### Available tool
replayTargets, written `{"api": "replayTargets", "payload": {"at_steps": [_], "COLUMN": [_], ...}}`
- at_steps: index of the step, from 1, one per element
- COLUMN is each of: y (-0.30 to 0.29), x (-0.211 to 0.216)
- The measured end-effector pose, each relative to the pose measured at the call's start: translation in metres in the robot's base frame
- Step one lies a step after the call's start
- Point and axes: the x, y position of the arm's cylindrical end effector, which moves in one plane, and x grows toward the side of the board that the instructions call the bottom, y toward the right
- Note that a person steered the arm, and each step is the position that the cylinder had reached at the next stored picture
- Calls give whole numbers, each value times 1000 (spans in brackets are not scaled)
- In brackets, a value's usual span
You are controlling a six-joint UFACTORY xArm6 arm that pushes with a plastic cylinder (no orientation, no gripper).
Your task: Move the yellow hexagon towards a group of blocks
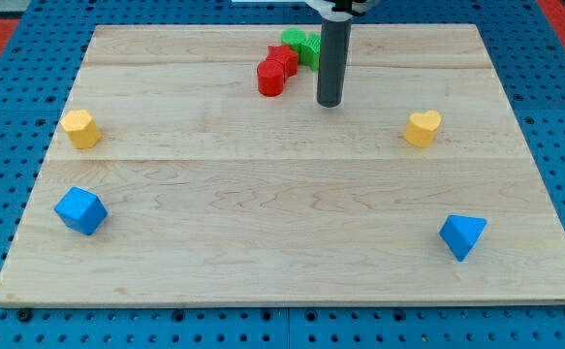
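My tip, a bare rod with no claw to open or close, stands by the red and green blocks near the top edge; the yellow hexagon sits near the left edge, so I should get behind its left side and push steadily toward that cluster.

The arm enters from the view's top edge, right of centre, and ends in a straight dark rod standing upright. My tip rests on the board's surface near its top edge, slightly right of the middle.
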Motion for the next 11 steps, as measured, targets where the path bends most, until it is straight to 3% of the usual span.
{"api": "replayTargets", "payload": {"at_steps": [8,9,11], "y": [53,-4,-232], "x": [-4,35,96]}}
